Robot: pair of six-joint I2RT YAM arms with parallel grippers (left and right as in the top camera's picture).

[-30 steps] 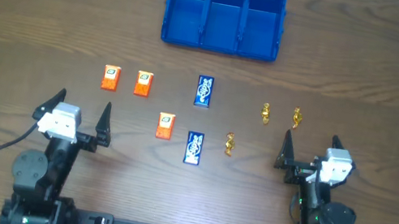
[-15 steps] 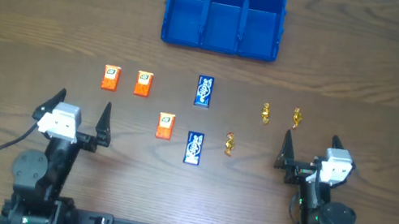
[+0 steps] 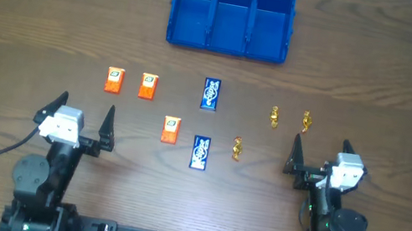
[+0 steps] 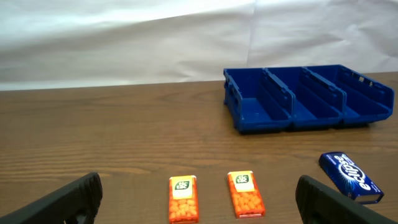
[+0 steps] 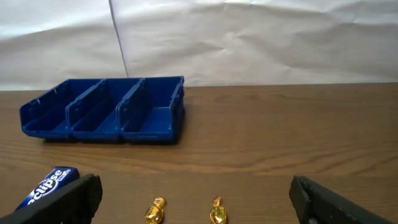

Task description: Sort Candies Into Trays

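Top view: tray [image 3: 212, 15] at the far side of the table [image 3: 36, 18], centred. Nearer the arms, three orange boxes [image 3: 148, 86] on the left, two blue packs [image 3: 210, 94] in the middle, three gold candies [image 3: 274, 116] on the right, all flat and apart. Left gripper [image 3: 87, 107] and right gripper [image 3: 321, 144] near their bases, jaws spread wide, holding nothing.

Left wrist view: two orange boxes side by side ahead of the wide-parted fingers, tray beyond.

Right wrist view: two gold candies ahead of fingers just as wide and bare, tray beyond.
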